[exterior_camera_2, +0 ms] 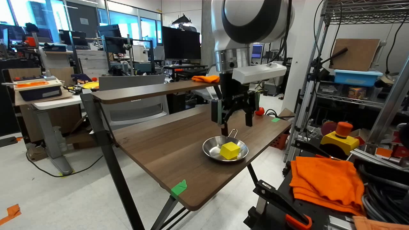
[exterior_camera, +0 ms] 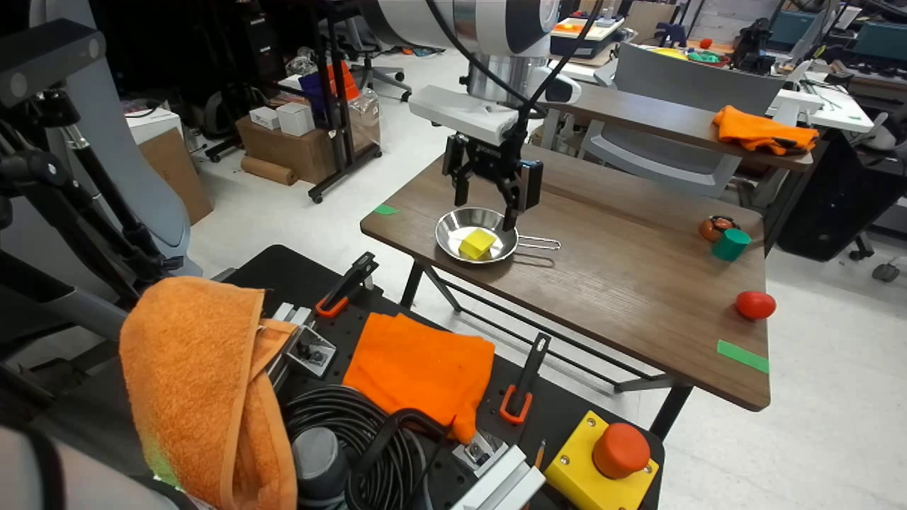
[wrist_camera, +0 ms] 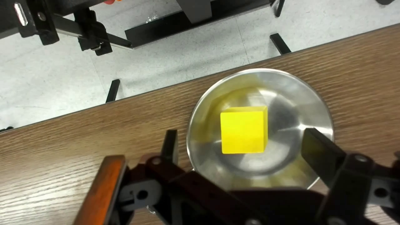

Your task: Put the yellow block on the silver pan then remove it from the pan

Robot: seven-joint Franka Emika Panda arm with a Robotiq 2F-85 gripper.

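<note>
There are one robot arm (exterior_camera_2: 249, 19), one gripper (exterior_camera_2: 237, 128) with two fingers (exterior_camera_2: 249, 118), one yellow block (wrist_camera: 242, 131), and one silver pan (wrist_camera: 279, 109) with one wire handle (exterior_camera: 558, 245). The wooden table (exterior_camera: 616, 283) bears one green cylinder (exterior_camera: 730, 245), one red round object (exterior_camera: 755, 304), one orange-and-black round object (exterior_camera: 708, 228) and two strips of green tape (exterior_camera: 742, 356). Also in view are two black-and-orange clamps (exterior_camera: 531, 365), three orange cloths (exterior_camera: 418, 365), and one yellow box (exterior_camera: 588, 482) with one red button (exterior_camera: 622, 450).

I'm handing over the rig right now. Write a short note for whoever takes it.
Tool: open, holding nothing, above the silver pan, not touching the block.
Yellow block: inside the pan, on its bottom.
Pan: on the wooden table, near an edge.
Done: block is in the pan.
Left: grasp the block and take it out of the pan.
</note>
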